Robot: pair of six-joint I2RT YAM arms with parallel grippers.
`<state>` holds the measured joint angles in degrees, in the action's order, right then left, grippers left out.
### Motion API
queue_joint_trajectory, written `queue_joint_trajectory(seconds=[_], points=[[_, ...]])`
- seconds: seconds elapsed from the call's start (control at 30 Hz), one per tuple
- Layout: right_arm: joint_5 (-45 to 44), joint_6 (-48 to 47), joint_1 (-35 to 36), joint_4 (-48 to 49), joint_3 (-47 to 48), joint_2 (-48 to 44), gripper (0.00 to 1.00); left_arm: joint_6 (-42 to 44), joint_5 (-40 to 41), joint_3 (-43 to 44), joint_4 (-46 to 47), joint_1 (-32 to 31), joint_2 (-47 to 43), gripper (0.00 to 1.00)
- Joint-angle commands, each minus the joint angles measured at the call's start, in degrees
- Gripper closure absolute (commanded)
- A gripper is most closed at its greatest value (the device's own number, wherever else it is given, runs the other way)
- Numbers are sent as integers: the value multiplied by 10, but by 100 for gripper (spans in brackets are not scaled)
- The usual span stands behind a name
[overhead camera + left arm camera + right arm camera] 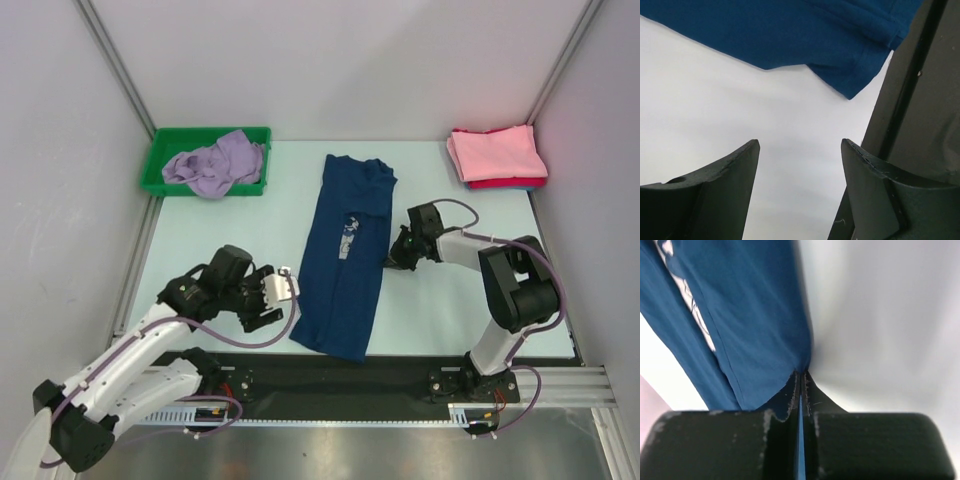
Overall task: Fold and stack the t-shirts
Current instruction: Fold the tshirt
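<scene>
On table (230, 230): navy t-shirt (340, 285), long narrow strip, print seemingly half-hidden.

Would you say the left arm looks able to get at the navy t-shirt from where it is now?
Probably yes: the left gripper is open and faces the navy t-shirt, with only bare table between its fingers and the cloth's corner.

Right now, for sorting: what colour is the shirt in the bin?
Lavender shirt, best in top view.
</scene>
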<state>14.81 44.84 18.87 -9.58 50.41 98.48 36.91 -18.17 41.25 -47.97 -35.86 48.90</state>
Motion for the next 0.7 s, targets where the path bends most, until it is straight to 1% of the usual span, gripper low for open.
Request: queue_joint_trajectory(seconds=[0.0, 0.07, 0.13, 0.17, 0.23, 0.27, 0.3, 0.33, 0.37, 0.4, 0.43, 0.47, 0.5, 0.53, 0.57, 0.6, 0.63, 0.67], points=[[-22, -44, -44, -37, 11, -4, 100, -8, -52, -20, 30, -2, -37, 27], [-16, -85, -68, -55, 35, -1, 100, -11, -81, -28, 46, -4, -49, 28], [-6, -116, -91, -74, 65, 12, 100, -6, -105, -42, 84, -18, -60, 29], [0, -143, -96, -82, 78, 17, 100, -1, -107, -47, 98, -27, -66, 30], [3, -165, -101, -116, 106, 41, 100, 14, -99, -62, 149, -62, -82, 28], [10, -178, -101, -126, 124, 45, 95, 22, -93, -67, 167, -75, -83, 27], [13, -180, -101, -140, 130, 47, 87, 34, -86, -76, 200, -103, -78, 25], [11, -180, -101, -147, 130, 45, 75, 68, -79, -79, 211, -116, -69, 25], [4, -178, -103, -153, 129, 30, 63, 90, -65, -80, 221, -130, -57, 25], [-3, -175, -103, -167, 117, 16, 61, 130, -55, -83, 240, -155, -21, 24], [-12, -173, -105, -177, 111, 2, 58, 148, -49, -85, 250, -167, -1, 24], [-30, -172, -105, -187, 101, -42, 56, 163, -30, -86, 260, -178, 24, 24], [-40, -160, -104, -206, 74, -65, 55, 186, -21, -89, 284, -199, 45, 24], [-45, -152, -101, -213, 52, -96, 55, 196, -16, -93, 301, -207, 83, 24], [-45, -143, -95, -217, 30, -150, 53, 206, -17, -98, 316, -214, 95, 24], [-46, -121, -85, -227, -14, -182, 53, 231, -21, -111, 339, -224, 103, 23], [-50, -110, -75, -233, -35, -208, 53, 248, -28, -119, 342, -228, 120, 22], [-55, -95, -44, -253, -53, -233, 53, 263, -32, -125, 342, -231, 129, 20]])
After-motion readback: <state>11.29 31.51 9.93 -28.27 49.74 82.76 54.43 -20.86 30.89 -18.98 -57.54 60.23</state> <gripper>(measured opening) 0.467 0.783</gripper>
